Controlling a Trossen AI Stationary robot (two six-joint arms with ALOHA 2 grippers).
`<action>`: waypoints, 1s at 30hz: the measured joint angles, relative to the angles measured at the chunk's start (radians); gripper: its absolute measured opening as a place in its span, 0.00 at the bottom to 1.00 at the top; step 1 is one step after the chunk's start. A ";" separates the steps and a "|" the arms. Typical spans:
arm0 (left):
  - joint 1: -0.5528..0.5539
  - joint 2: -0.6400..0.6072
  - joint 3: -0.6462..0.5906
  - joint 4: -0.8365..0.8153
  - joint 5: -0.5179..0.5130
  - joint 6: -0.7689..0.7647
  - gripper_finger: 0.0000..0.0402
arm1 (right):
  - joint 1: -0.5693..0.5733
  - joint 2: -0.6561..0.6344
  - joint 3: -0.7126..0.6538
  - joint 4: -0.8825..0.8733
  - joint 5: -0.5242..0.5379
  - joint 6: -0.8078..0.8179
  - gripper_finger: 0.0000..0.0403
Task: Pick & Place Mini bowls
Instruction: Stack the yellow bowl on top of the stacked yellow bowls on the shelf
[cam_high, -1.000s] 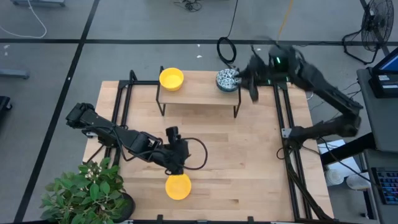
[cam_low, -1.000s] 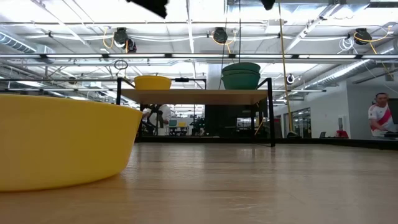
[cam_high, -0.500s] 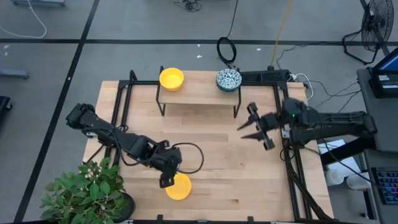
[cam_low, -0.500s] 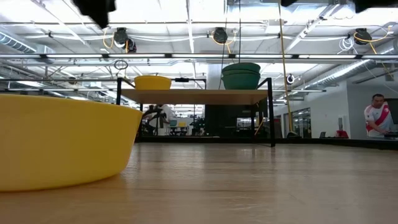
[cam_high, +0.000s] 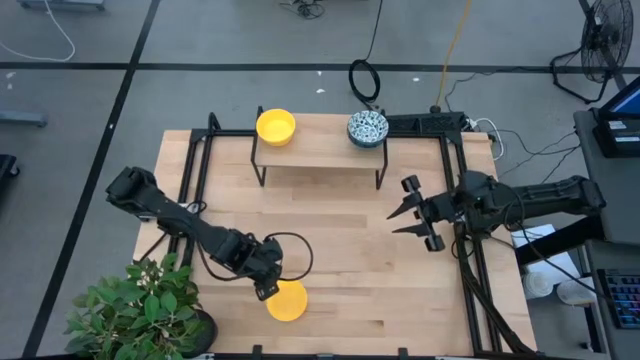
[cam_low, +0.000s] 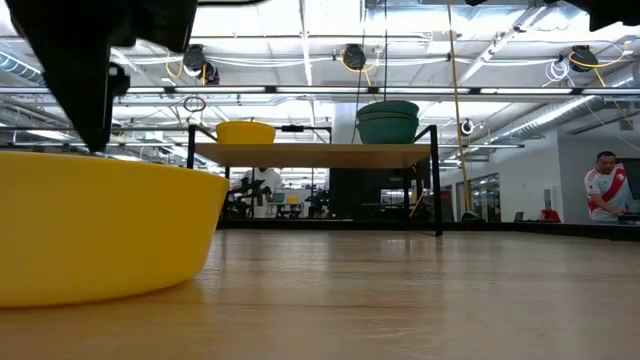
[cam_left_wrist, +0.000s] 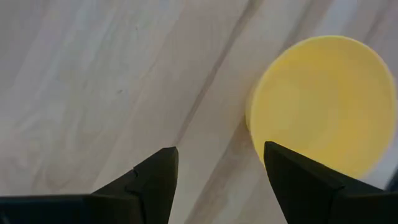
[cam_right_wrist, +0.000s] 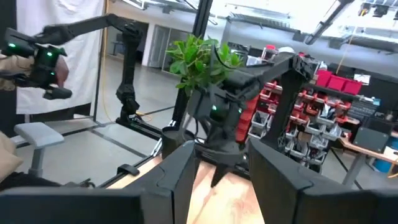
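One plain yellow mini bowl (cam_high: 287, 301) stands on its base near the table's near edge, large in the low view (cam_low: 100, 235). My left gripper (cam_high: 265, 289) is open and low at that bowl's left rim; in the left wrist view (cam_left_wrist: 217, 168) the bowl (cam_left_wrist: 323, 102) lies by one finger. Another yellow bowl (cam_high: 276, 126) and a stack of patterned bowls (cam_high: 367, 128) rest on the raised shelf. My right gripper (cam_high: 400, 218) is open above the table's right part, and it holds nothing.
The wooden shelf on black legs (cam_high: 320, 150) spans the far middle of the table. A potted plant (cam_high: 135, 305) stands at the near left corner. A black cable (cam_high: 305, 250) loops by the left arm. A person (cam_low: 605, 190) stands in the room behind.
My left gripper has moved toward the near edge and come down to the yellow bowl's left rim. My right gripper has drawn back from the patterned bowls on the shelf toward the near edge, along the table's right side, and turned to point left.
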 joint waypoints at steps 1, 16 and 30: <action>0.000 0.000 -0.022 0.029 0.000 -0.006 0.60 | 0.002 -0.002 0.000 -0.004 0.000 -0.002 0.34; -0.006 0.000 -0.212 0.373 -0.005 0.121 0.60 | 0.002 -0.003 0.000 -0.008 0.003 -0.005 0.33; -0.006 0.000 -0.249 0.374 -0.037 0.167 0.60 | 0.002 -0.003 0.000 -0.026 0.081 -0.003 0.33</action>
